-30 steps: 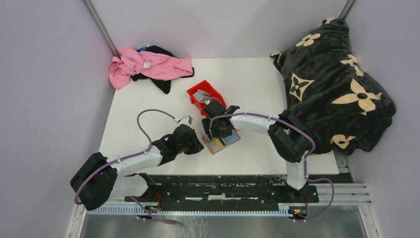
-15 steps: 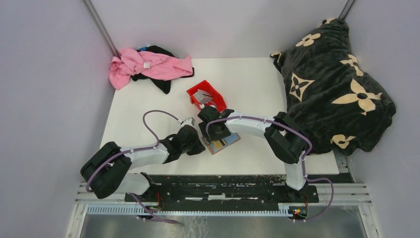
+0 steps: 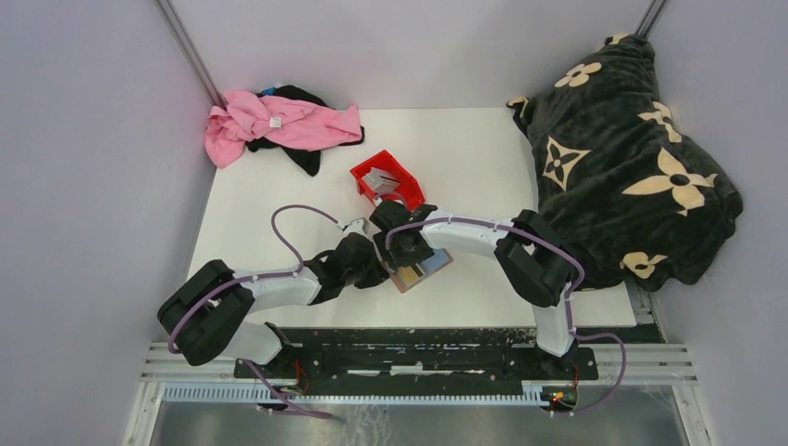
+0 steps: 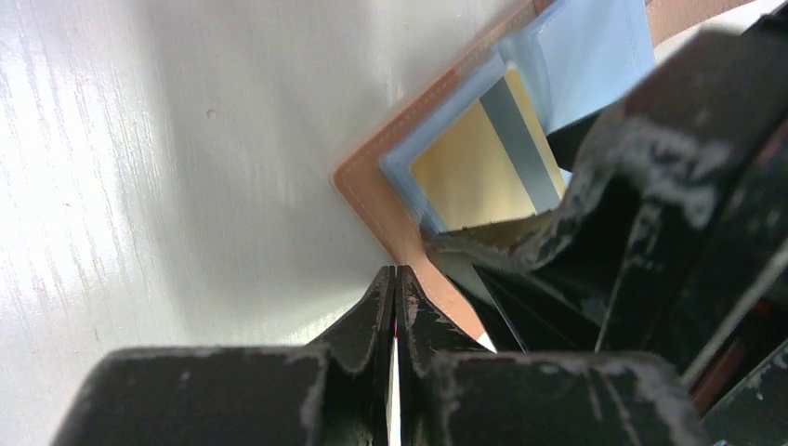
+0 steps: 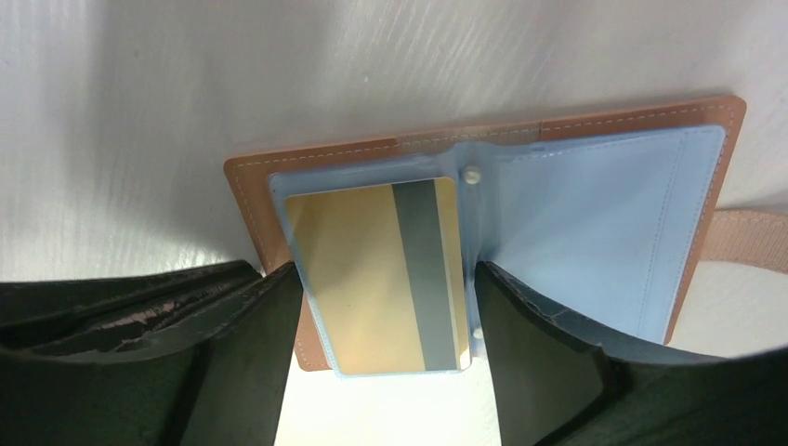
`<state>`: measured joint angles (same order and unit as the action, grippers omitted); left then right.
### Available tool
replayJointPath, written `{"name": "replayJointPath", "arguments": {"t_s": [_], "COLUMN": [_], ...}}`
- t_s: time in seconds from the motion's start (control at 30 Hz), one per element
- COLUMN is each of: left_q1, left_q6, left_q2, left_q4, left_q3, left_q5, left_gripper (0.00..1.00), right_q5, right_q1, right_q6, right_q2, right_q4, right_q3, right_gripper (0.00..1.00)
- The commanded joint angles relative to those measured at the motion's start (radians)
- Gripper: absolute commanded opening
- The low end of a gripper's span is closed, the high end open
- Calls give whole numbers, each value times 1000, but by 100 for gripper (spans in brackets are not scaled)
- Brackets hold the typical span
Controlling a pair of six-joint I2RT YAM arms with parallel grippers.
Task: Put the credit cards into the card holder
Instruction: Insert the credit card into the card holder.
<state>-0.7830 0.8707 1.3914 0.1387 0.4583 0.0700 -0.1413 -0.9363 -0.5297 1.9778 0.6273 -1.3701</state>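
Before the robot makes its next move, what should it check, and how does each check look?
1. card holder lying open on the table: ok.
2. gold card inside its clear sleeve: ok.
3. other sleeve free for a card: ok, it looks empty.
4. right gripper jaws open, one on each side of the gold card: ok.
5. left gripper jaws shut, tips at the holder's edge; whether they hold a card: cannot tell.
6. spare cards waiting in the red bin: ok.
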Motion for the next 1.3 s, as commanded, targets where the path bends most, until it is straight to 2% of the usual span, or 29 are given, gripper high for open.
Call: {"name": "replayJointPath", "arguments": {"t_s": [0.0,0.27,0.77,1.1,1.27], "left_q1": [-4,-5,-5,-7,-23], "left_q6": [18,16,8,33,45], "left_q2": [13,-14,17,12,13], "left_q4": [-108,-134,-151,-154,-155], "left_q3": [-13,-5,33,10,2], "left_q5": [57,85,67,24,17], "left_gripper": [6,5,5,5,5], "right_q5": [1,-14,10,60,153], "right_q1": [-10,11,115,275,342], "right_q6": [15,37,54,97,101], "right_q2": [24,-41,-190,-271,-265], "right_q4": [160,166,121,45,-40], "right_q3": [-7,-49,17,187,253], "right_gripper": [76,86,91,92,93]}}
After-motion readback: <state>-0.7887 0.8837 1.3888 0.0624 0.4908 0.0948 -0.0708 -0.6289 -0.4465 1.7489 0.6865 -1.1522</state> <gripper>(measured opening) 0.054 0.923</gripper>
